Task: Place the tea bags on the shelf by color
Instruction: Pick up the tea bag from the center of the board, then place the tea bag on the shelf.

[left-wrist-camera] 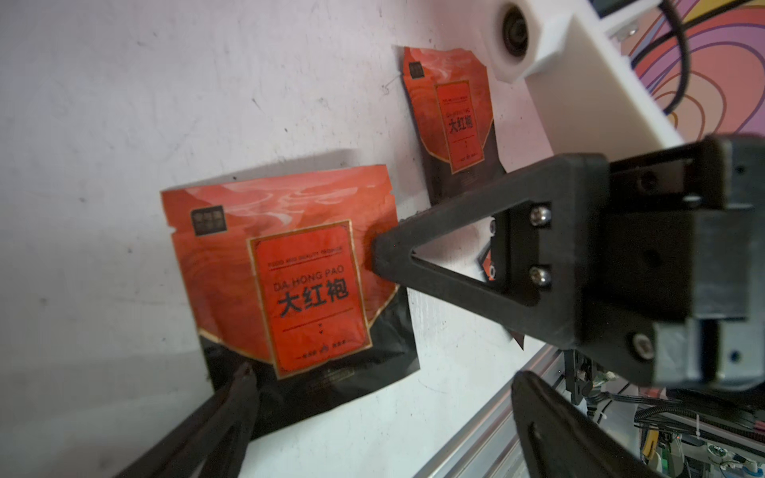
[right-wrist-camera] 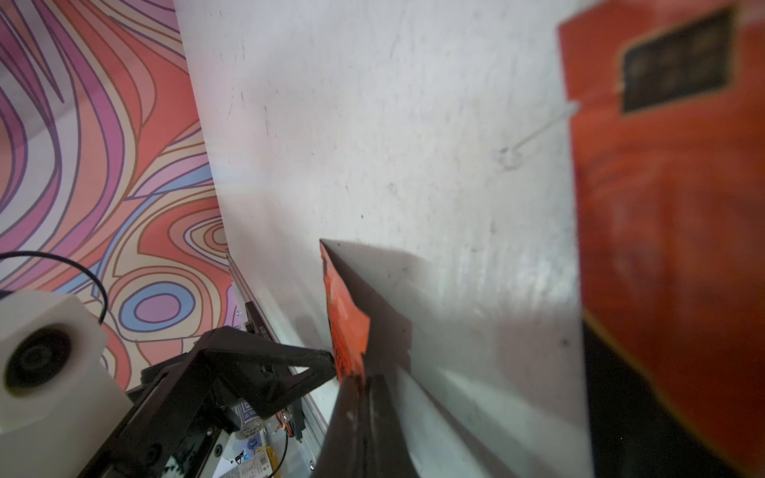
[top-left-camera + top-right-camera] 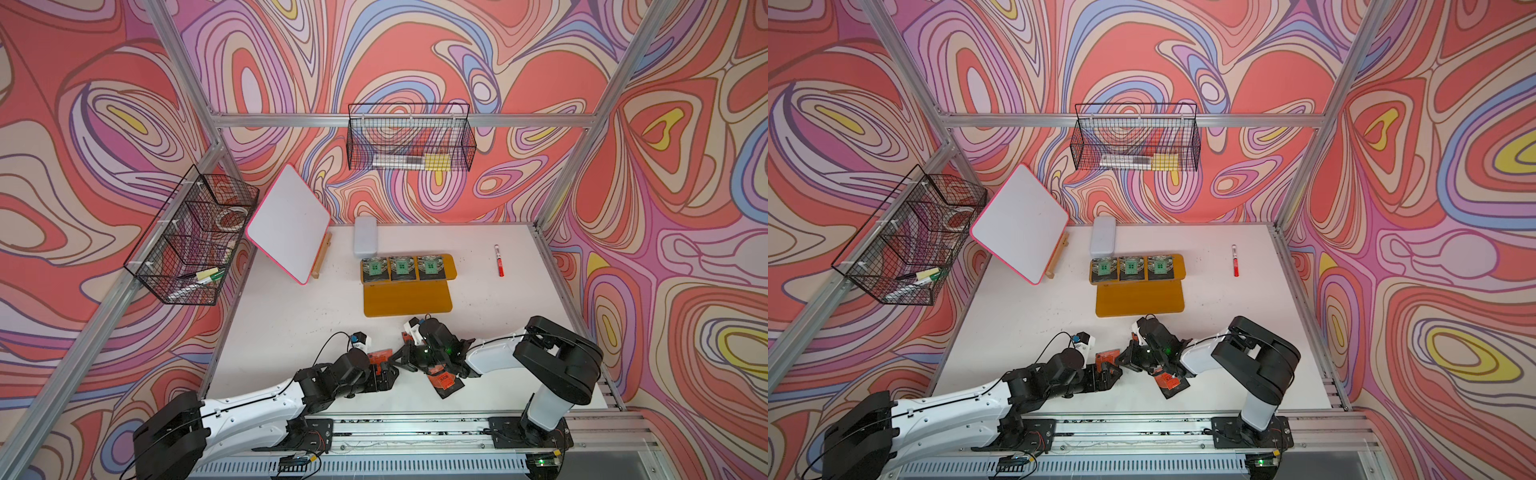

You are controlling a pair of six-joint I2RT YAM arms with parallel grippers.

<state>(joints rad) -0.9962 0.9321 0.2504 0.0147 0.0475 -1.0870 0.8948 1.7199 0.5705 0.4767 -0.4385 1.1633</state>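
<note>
Right gripper [image 2: 366,383] clamps one orange-red tea bag [image 2: 345,327] by its edge; left gripper [image 1: 383,372] spread wide beside it

Swirling wallpaper [image 3: 415,62] in coral, lilac, blue and yellow covered the back and both side walls. A bare aluminium frame [image 3: 291,120] ran along their corners. The white tabletop [image 3: 291,324] was scuffed and speckled (most plainly in the wrist views). One black wire basket [image 3: 409,139] hung at the back, a second basket [image 3: 187,241] on a side wall. Light was soft and even.
</note>
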